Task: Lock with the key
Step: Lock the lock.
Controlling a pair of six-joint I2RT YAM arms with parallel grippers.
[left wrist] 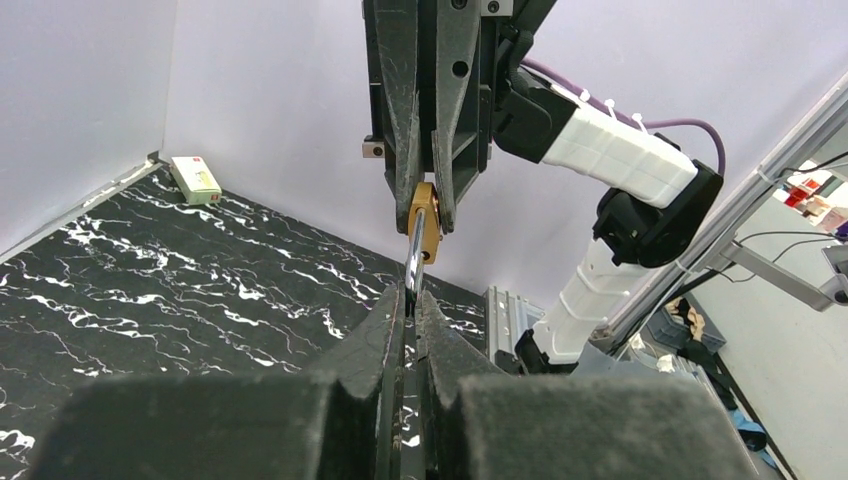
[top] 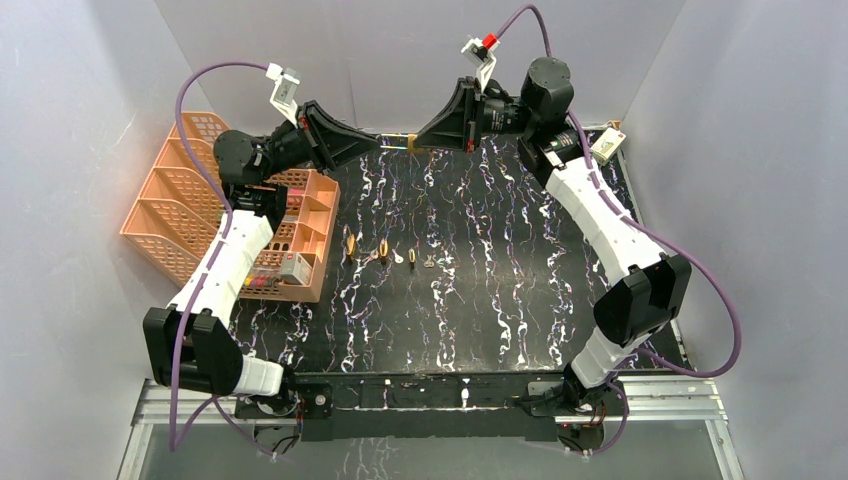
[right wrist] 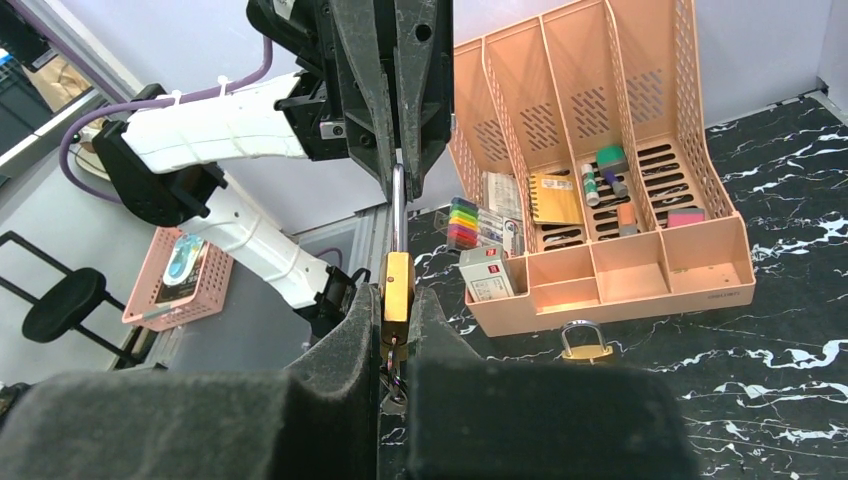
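A brass padlock hangs in the air at the back of the table between both grippers. My right gripper is shut on the brass body. A key sticks out of its underside between the fingers. My left gripper is shut on the silver shackle, which rises from the body. In the top view the left gripper and the right gripper meet tip to tip.
Three more padlocks and loose keys lie mid-table. One of the padlocks shows in the right wrist view. An orange desk organiser with small items stands at the left. A white box lies at the back right.
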